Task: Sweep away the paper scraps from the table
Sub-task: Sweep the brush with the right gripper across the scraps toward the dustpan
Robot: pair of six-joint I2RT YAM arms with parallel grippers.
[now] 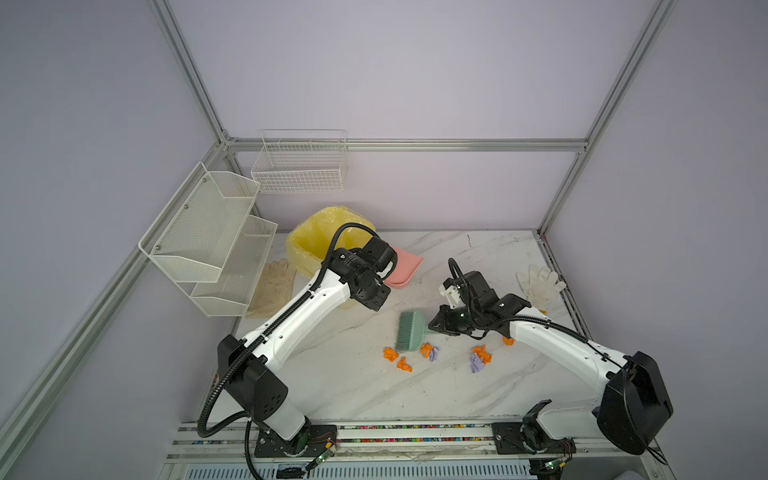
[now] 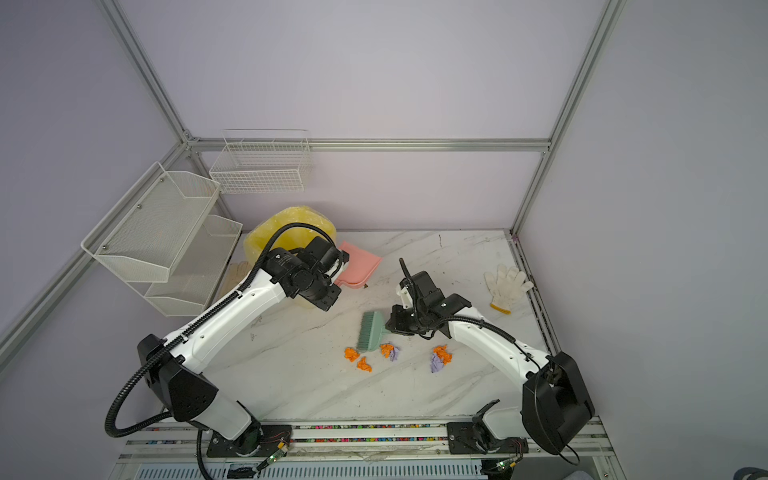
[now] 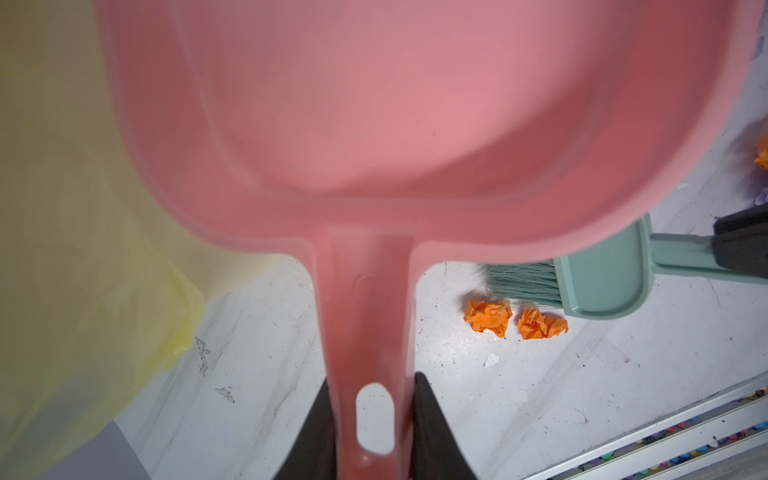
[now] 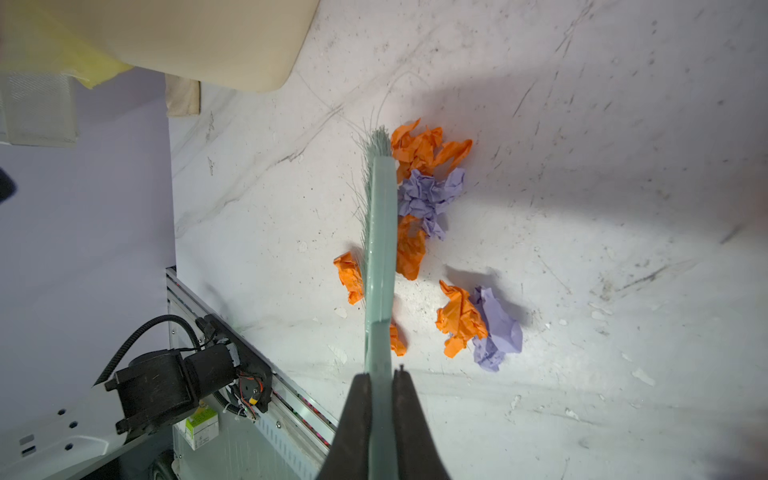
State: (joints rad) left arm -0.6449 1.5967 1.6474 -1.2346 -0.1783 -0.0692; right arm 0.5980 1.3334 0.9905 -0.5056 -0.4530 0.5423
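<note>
Crumpled orange and pale purple paper scraps (image 1: pixel 427 350) lie near the front middle of the white marble-veined table (image 1: pixel 353 386), some touching the bristles of the mint-green plastic hand brush (image 1: pixel 409 332). The right gripper (image 4: pixel 381 374) is clamped on the brush handle. The left gripper (image 3: pixel 374 386) grasps the handle of the pink plastic dustpan (image 3: pixel 374 124), near the yellow-lined bin (image 1: pixel 316 237)

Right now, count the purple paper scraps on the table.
3. Two purple scraps lie beside the brush; a third purple scrap lies further right, apart from it. The arms may hide more.
</note>
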